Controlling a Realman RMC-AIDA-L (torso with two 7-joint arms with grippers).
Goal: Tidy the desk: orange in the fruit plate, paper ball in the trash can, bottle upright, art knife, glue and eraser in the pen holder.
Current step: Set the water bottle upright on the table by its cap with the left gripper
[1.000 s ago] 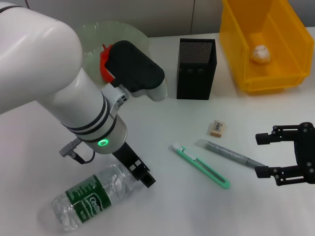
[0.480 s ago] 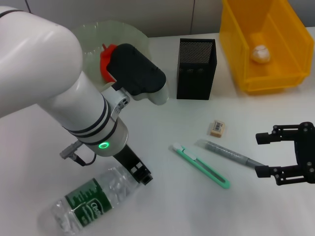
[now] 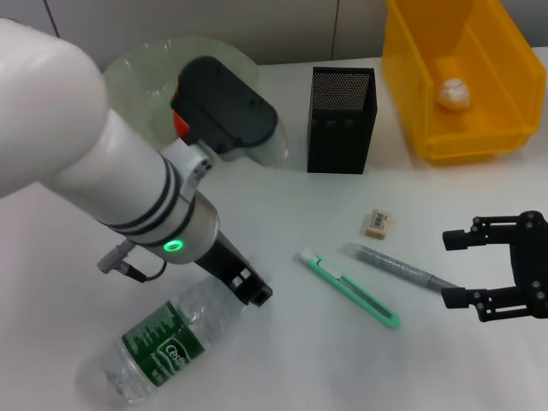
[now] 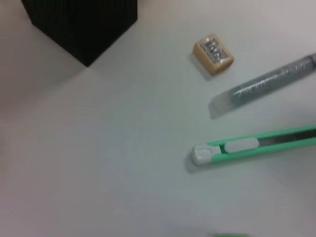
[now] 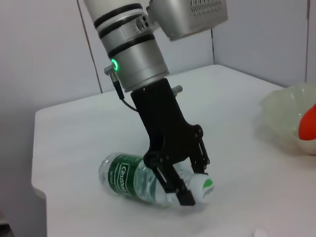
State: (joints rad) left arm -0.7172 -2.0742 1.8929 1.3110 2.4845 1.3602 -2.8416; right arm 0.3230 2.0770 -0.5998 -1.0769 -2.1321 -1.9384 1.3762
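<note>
A clear bottle (image 3: 158,347) with a green label lies on its side at the front left. My left gripper (image 3: 248,291) is shut on its neck, and the right wrist view shows the fingers (image 5: 170,185) straddling the bottle (image 5: 131,178) just behind the white cap (image 5: 203,189). The green art knife (image 3: 347,287), grey glue stick (image 3: 398,267) and tan eraser (image 3: 378,223) lie on the table right of centre. My right gripper (image 3: 505,267) hovers open by the glue's tip. The black pen holder (image 3: 341,120) stands behind. An orange (image 3: 180,122) sits in the fruit plate (image 3: 141,64). The paper ball (image 3: 454,92) lies in the yellow trash can (image 3: 479,141).
The left wrist view looks down on the pen holder's corner (image 4: 81,24), eraser (image 4: 213,53), glue (image 4: 269,84) and art knife (image 4: 256,147). My bulky left arm (image 3: 103,163) covers part of the plate. The table's front edge runs close in front of the bottle.
My left arm has moved slightly and closed its gripper on the bottle, which has shifted, lying at a steeper angle. The right gripper has not moved.
</note>
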